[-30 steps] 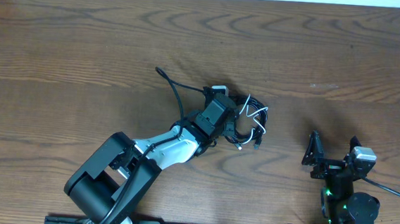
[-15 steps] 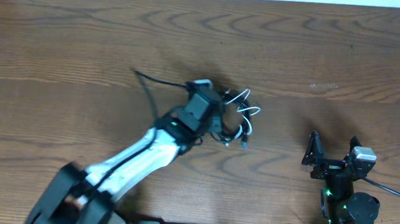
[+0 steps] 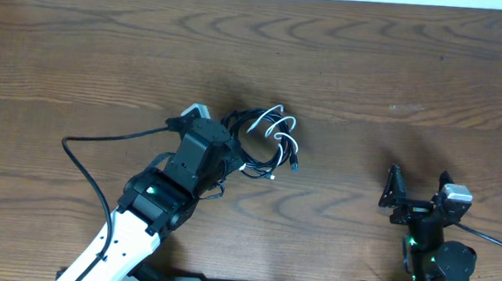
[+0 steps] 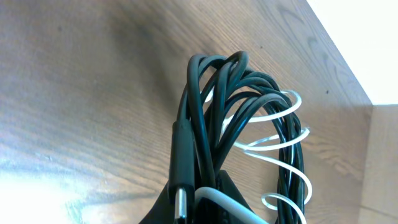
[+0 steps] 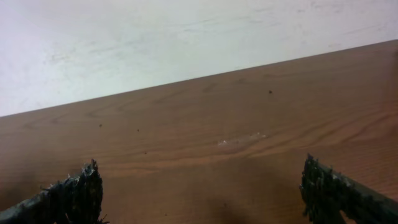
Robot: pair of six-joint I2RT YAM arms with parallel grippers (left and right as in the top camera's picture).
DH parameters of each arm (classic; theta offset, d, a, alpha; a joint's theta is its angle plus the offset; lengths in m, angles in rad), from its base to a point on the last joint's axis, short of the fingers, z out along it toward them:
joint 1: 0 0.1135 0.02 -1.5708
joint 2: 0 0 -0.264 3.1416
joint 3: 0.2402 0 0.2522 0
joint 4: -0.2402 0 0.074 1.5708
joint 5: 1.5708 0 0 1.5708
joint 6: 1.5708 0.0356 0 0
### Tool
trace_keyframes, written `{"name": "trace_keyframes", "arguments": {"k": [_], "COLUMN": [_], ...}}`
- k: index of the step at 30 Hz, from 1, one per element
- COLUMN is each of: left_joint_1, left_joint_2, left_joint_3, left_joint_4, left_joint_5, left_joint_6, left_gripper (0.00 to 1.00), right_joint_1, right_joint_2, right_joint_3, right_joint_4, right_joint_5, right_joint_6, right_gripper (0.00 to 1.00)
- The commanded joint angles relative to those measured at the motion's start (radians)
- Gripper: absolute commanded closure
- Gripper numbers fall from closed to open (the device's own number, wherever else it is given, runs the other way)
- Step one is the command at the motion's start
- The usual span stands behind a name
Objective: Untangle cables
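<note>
Coiling in a black-and-white knot, the cables [image 3: 269, 135] have been lifted leftward off the bench [image 3: 398, 62] since a second ago, fingers of the left gripper [image 3: 235, 150] clenched on them; the right gripper [image 3: 417, 192] stays parked, fingers released.

**Cable bundle mid-table, right gripper far off to the right**

The tangled bundle of thin black and white cables [image 3: 267, 140] is near the middle of the brown wooden table [image 3: 372, 60]. The left gripper [image 3: 233, 150] meets the bundle's left side. One thin black cord [image 3: 100, 139] loops leftward from the left gripper back to its arm. The right gripper [image 3: 419, 189] stands well apart to the right.
</note>
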Motion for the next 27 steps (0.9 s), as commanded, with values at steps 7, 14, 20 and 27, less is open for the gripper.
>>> {"name": "trace_keyframes", "arguments": {"k": [7,14,20,27], "left_joint_1": [0.004,-0.006,-0.063,-0.065], "left_joint_2": [-0.009,0.076,0.287,0.328], "left_joint_3": [0.009,0.008,0.008,0.008], "left_joint_4": [-0.003,-0.003,0.026,-0.004], "left_joint_5": [0.023,0.024,0.029,0.103], "left_joint_6": [-0.084,-0.059,-0.058,-0.013], "left_gripper": [0.93,0.93,0.59,0.34], "right_joint_1": [0.007,0.007,0.007,0.007], "right_joint_2": [0.0,0.0,0.0,0.0], "right_joint_3": [-0.001,-0.001,-0.001,-0.001], "right_joint_4": [-0.004,-0.004,-0.004,-0.004], "right_joint_5": [0.001,0.001,0.001,0.001], "right_joint_6": [0.01,0.01,0.01,0.01], "right_gripper": [0.01,0.01,0.01,0.01]}}
